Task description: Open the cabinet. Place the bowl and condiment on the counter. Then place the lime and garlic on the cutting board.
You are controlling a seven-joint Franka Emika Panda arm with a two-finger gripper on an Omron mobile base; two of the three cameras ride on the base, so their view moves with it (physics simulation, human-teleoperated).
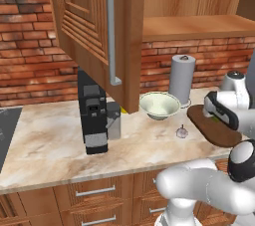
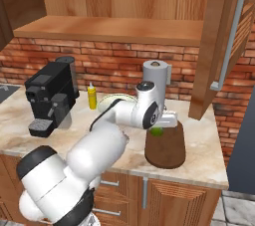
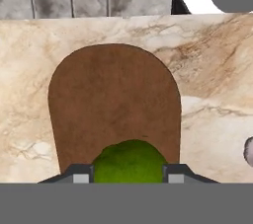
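Observation:
My gripper (image 3: 128, 176) is shut on the lime (image 3: 129, 161), a bright green ball held low over the far end of the dark brown cutting board (image 3: 113, 94). In the right base view the lime (image 2: 157, 131) peeks out under the hand at the board's (image 2: 164, 148) back edge. The garlic (image 1: 182, 132) lies on the counter (image 1: 50, 145) between the cream bowl (image 1: 159, 104) and the board (image 1: 214, 131). The yellow condiment bottle (image 2: 92, 96) stands on the counter beside the coffee machine. The cabinet door (image 1: 94, 21) hangs open and its shelf (image 2: 114, 30) is bare.
A black coffee machine (image 1: 94, 115) stands on the counter to the left. A paper towel roll (image 1: 182, 78) stands by the brick wall behind the bowl. The open right door (image 2: 224, 36) juts out over the counter. Drawers (image 1: 94, 190) run below the counter edge.

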